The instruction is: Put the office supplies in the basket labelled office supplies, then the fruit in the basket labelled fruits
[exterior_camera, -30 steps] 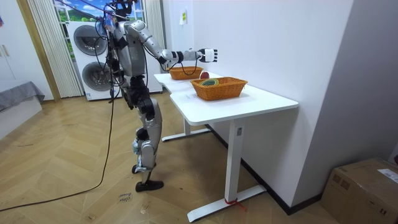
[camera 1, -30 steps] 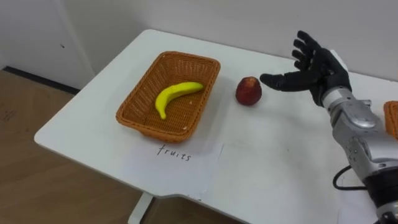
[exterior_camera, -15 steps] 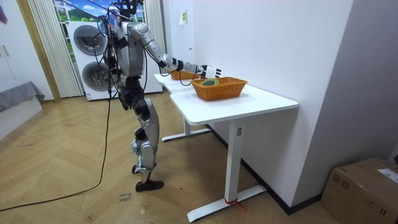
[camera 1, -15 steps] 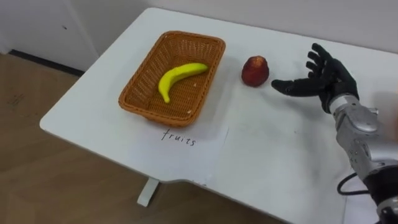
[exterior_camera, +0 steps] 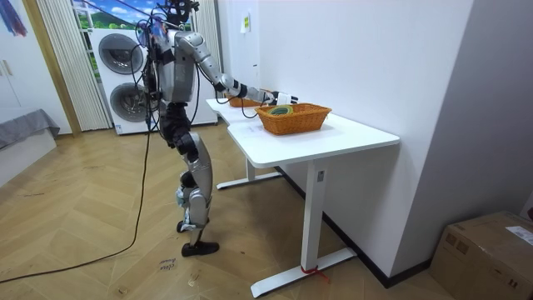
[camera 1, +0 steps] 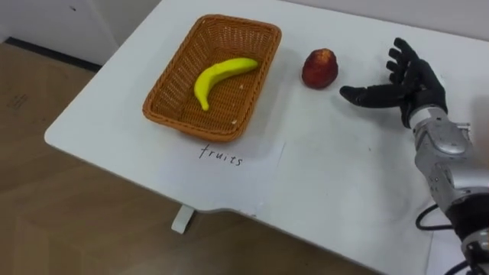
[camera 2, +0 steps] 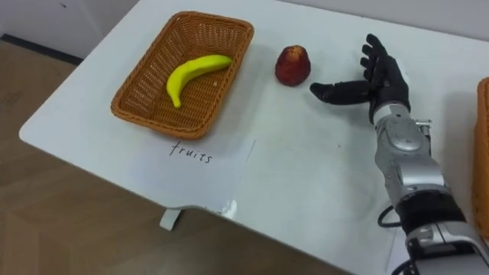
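A red apple (camera 1: pixel 319 68) (camera 2: pixel 293 64) sits on the white table (camera 1: pixel 336 176) just right of the wicker fruit basket (camera 1: pixel 215 79) (camera 2: pixel 183 72). A yellow banana (camera 1: pixel 219 78) (camera 2: pixel 192 76) lies inside that basket. My right hand (camera 1: pixel 406 85) (camera 2: pixel 370 82) hovers open to the right of the apple, fingers spread and thumb pointing toward it, a short gap away. In the room view I stand at the table's side with my right arm (exterior_camera: pixel 241 87) stretched over it.
A paper sheet labelled fruits (camera 1: pixel 229 172) lies in front of the basket. A second wicker basket (camera 2: pixel 483 145) (exterior_camera: pixel 293 117) stands at the table's right. The table's front edge (camera 1: pixel 153 183) runs close below the paper. Washing machines (exterior_camera: pixel 117 75) stand behind me.
My right hand has come down and forward beside the apple. The eye views have shifted, so basket and apple sit higher in the picture. The apple and banana have not moved.
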